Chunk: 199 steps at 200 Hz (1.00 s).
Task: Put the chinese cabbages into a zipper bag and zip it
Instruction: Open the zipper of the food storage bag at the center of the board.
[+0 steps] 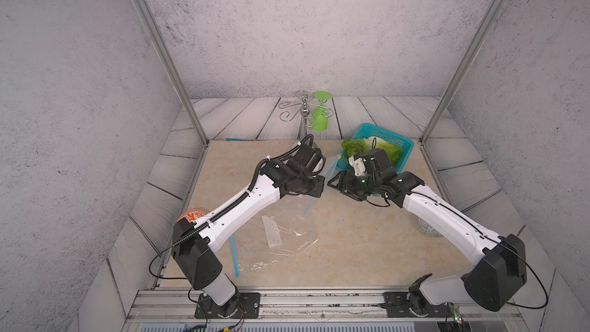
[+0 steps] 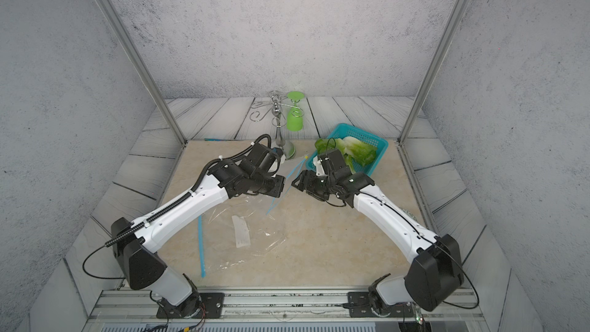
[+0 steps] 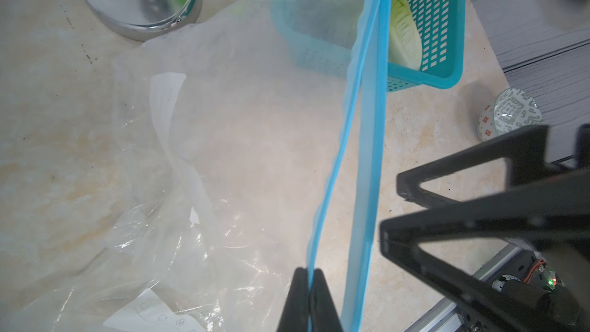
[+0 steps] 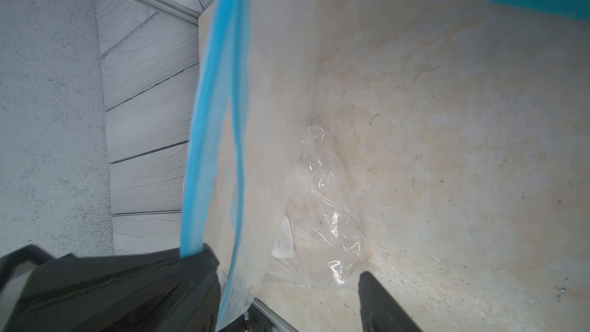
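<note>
1. The step in hand is opening the bag. The left tool is clenched on one blue lip of the zipper bag, holding it above the desk. The right tool is released, its jaws apart beside the other lip.
2. The mouth gapes only narrowly, so the next move probably calls for widening it.
3. The chinese cabbages lie in the teal lattice basket near the desk's far right corner.
4. The bag is thin, clear, limp, crinkled film. The cabbages are ribbed and leafy.

green goblet, chrome stand, teal basket
</note>
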Available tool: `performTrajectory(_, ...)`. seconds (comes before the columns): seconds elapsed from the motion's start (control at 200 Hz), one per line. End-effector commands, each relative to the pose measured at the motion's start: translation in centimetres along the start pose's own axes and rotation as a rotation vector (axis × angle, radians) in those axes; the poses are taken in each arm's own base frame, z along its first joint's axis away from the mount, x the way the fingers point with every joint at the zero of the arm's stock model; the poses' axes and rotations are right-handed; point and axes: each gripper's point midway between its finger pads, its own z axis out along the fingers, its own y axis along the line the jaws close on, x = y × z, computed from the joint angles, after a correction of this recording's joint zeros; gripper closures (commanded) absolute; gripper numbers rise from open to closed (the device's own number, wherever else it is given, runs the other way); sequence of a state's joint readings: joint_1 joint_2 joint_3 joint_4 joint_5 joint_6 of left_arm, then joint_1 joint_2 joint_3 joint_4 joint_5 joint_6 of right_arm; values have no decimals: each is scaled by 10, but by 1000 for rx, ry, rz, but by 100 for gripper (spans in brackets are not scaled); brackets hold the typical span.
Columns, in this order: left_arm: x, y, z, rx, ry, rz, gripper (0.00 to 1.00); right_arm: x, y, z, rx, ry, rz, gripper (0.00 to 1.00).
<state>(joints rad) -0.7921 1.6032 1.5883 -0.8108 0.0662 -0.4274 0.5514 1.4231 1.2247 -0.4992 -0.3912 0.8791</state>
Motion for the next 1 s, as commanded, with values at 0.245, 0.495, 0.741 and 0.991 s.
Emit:
performTrajectory(0.245,-14,3,-18,16,-47,-15,100,3,-48,50,148,62,-10,33)
performTrajectory(0.495,-18,49,-24,-114,-57,-81,100,13,-88,57,288,108,-66,33)
performTrajectory(0.741,-18,48,-13,-95,-46,-90,100,16,-58,57,179,202,-188,30)
performTrajectory(0.991,3,64,37,-176,85,-77,100,-17,6,-20,-15,132,-225,22)
